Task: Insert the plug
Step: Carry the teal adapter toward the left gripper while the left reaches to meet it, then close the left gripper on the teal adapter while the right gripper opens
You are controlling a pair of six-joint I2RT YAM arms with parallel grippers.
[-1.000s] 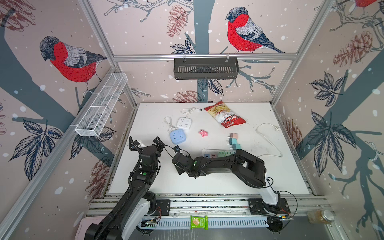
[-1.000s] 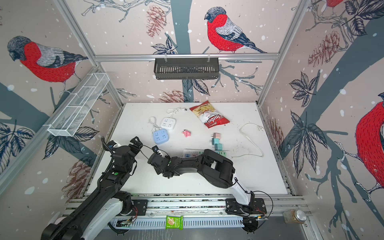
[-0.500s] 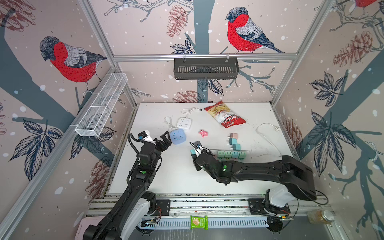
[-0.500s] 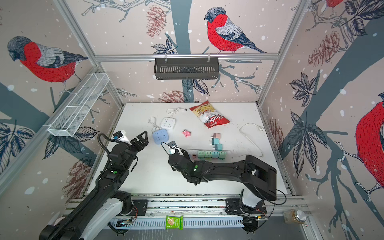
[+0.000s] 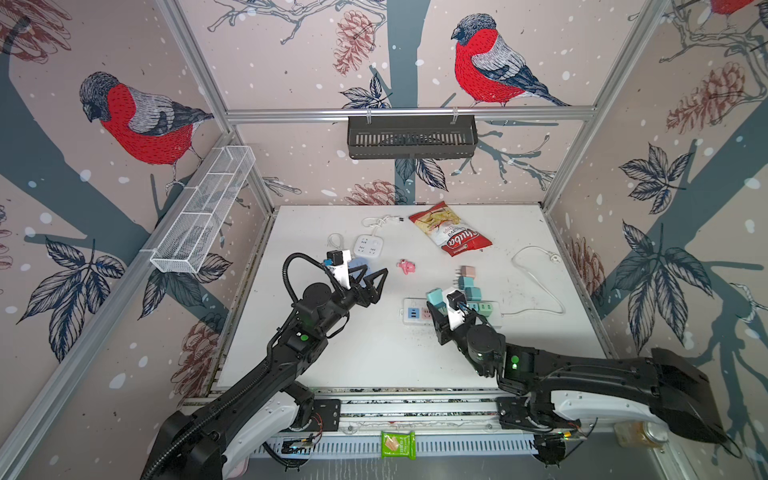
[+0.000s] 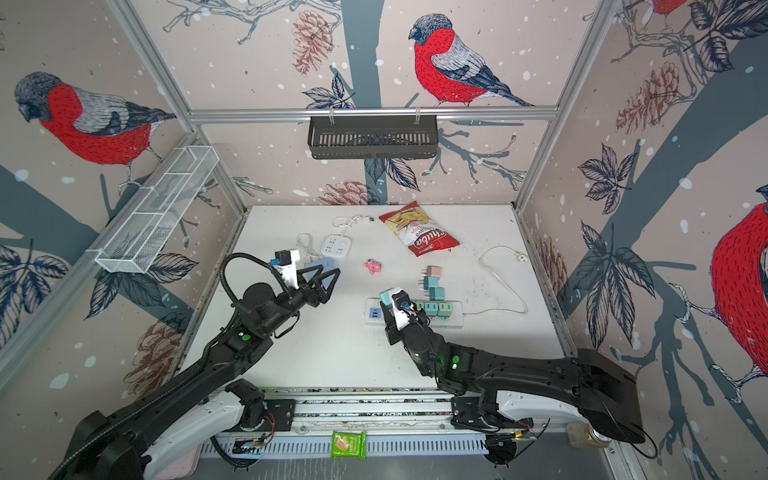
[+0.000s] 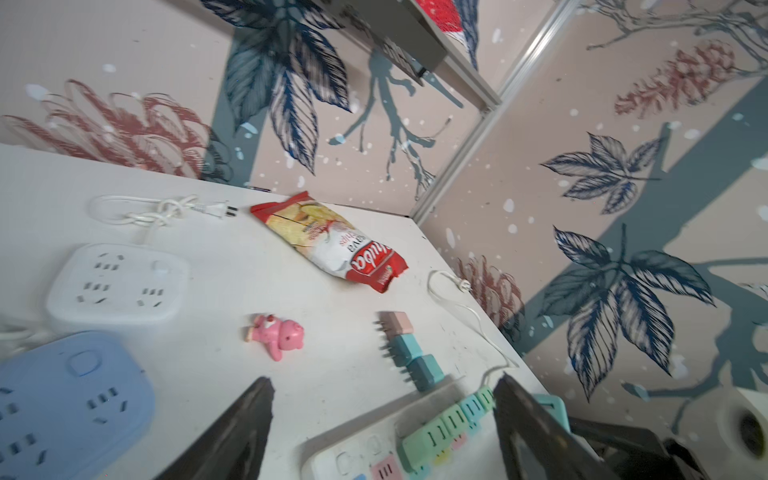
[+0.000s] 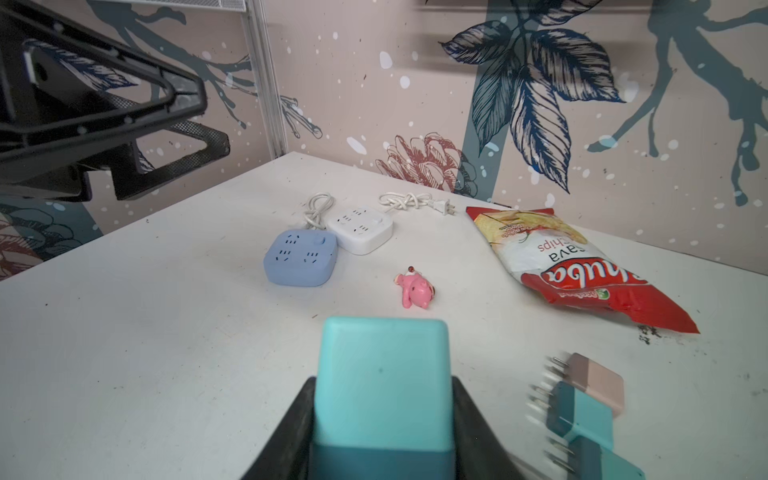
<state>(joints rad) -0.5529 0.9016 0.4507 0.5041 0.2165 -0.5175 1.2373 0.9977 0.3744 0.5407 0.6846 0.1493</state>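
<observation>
Cannot see the prongs of the teal plug (image 8: 381,382), cut by the picture's edge. Sees the loose plugs (image 8: 582,409) only blurred.

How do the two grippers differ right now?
The right gripper is shut on a teal plug; the left gripper is open and empty. The right gripper is at the long power strip; the left gripper is by the blue socket block. Both have black fingers.

Stereo pair overhead, one camera on each wrist.
From both top views I look down from the front over the table (image 5: 374,365); my left wrist camera sits low, facing the back right corner; my right wrist camera looks over its teal plug (image 8: 382,374) toward the back left. All four share the pink bear toy (image 7: 276,336) and chips bag (image 7: 332,245).
</observation>
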